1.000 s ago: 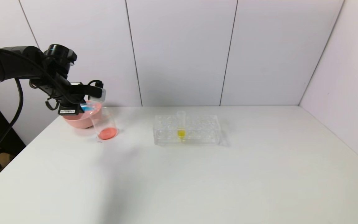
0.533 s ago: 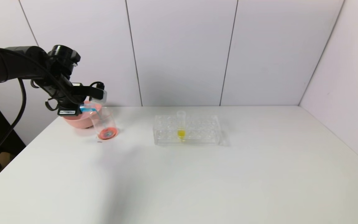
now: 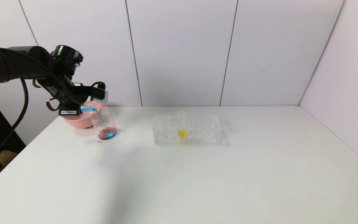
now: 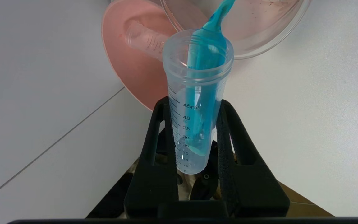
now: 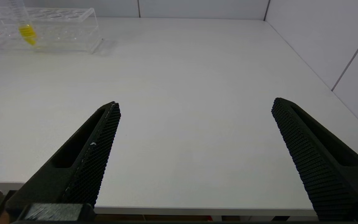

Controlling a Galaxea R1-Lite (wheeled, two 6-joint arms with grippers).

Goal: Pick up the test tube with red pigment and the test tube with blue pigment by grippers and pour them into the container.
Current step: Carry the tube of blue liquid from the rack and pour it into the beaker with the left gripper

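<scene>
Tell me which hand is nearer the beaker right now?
Left. The left hand hangs up and to the left of the beaker, tipping the blue tube into it. The right hand sits open, far off, outside the head view.

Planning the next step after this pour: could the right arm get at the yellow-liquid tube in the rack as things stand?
Probably yes. The right gripper hangs open over bare table, and nothing stands between it and the yellow-liquid tube upright in the rack. The left gripper is off at the container.
</scene>
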